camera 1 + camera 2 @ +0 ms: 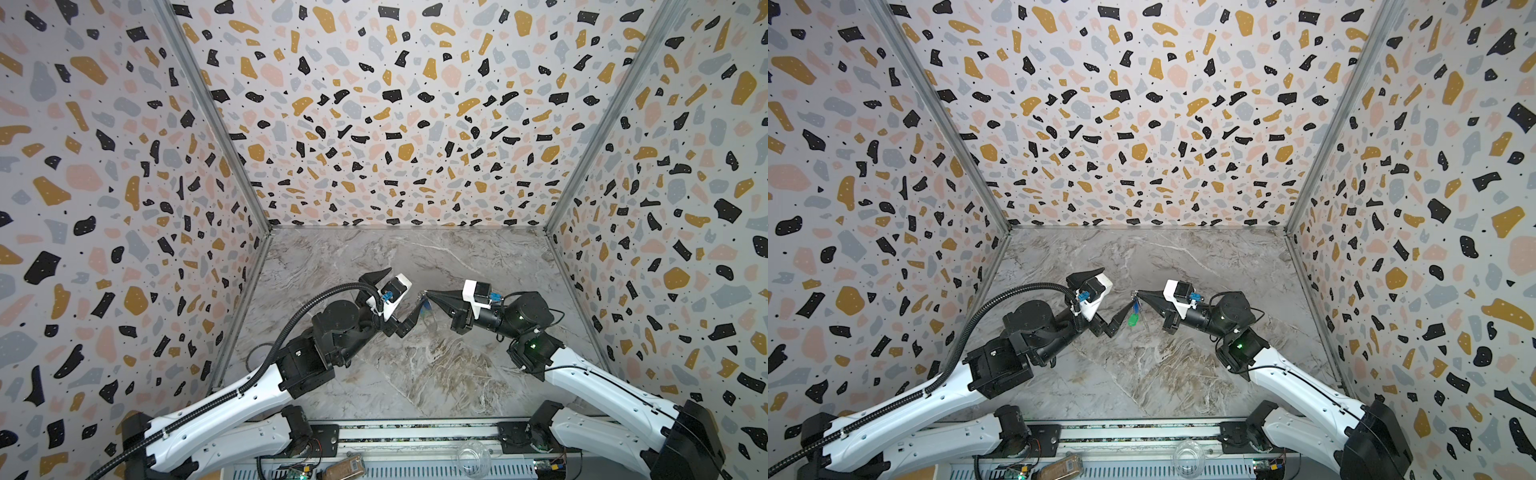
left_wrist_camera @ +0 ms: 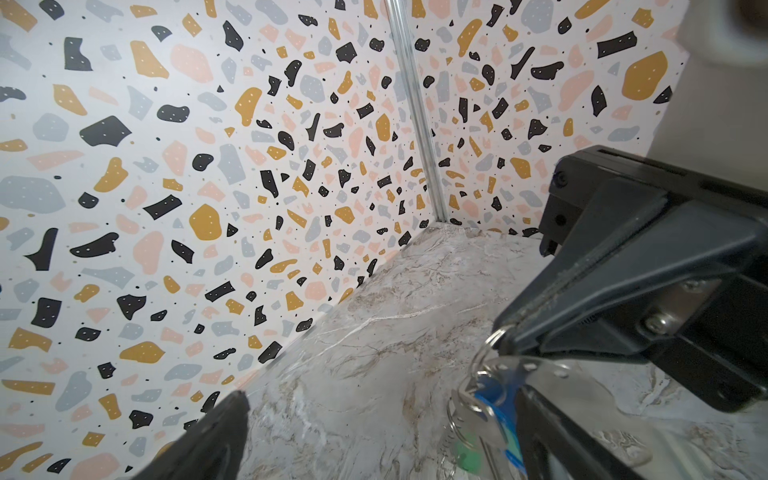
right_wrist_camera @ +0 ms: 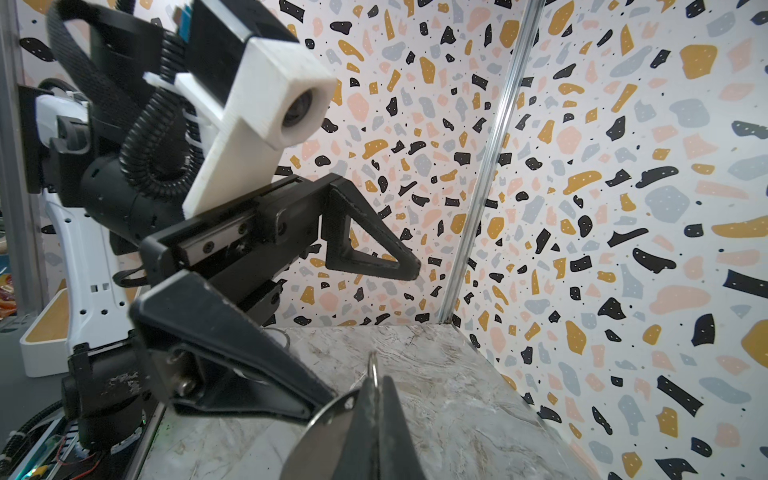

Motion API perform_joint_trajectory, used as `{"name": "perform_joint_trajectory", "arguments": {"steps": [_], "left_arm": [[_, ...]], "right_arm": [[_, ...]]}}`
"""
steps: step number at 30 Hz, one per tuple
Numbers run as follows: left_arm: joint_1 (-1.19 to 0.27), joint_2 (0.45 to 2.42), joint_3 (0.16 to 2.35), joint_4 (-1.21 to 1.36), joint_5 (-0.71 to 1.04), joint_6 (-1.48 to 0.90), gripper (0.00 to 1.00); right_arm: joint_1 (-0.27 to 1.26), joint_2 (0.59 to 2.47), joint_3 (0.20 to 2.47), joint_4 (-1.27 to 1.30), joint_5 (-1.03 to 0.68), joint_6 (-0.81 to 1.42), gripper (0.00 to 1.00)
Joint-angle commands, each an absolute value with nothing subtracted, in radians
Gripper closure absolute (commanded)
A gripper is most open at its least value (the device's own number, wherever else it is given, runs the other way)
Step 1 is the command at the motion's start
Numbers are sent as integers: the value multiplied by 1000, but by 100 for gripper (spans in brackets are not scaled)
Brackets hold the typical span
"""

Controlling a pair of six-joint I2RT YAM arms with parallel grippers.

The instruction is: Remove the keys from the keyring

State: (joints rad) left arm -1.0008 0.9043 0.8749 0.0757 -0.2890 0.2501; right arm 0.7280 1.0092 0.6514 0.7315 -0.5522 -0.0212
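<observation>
Terrazzo-patterned walls [image 1: 374,104] on three sides — grey marbled tabletop [image 1: 415,374] below, evenly lit.

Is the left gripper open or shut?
Open: the left gripper has its fingers spread wide apart in the right wrist view.

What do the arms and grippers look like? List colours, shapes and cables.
The left arm and right arm have white shells and black joints; a black corrugated hose runs along the left arm. The left gripper and right gripper are black, with triangular fingers, white camera mounts and blue plugs.
</observation>
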Motion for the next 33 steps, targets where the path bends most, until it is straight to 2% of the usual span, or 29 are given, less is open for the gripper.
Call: {"name": "perform_joint_trajectory", "arguments": {"steps": [1,5,10,20,28,33], "left_arm": [[-1007,869,858,116,-350,240,1],[-1006,840,815,141,-355,217,0],[-1006,832,779,182,-266,203,1],[-1007,894,787,216,-99,194,16],[-1006,930,796,244,-98,171,27],[-1006,949,804,244,-91,170,40]], "right_arm": [[735,999,670,784,-506,16,100],[736,1002,670,799,-510,29,100],[735,1002,667,822,-529,33,100],[735,1002,644,868,-560,43,100],[735,997,632,893,-568,44,100],[735,995,630,903,-568,46,100]]}}
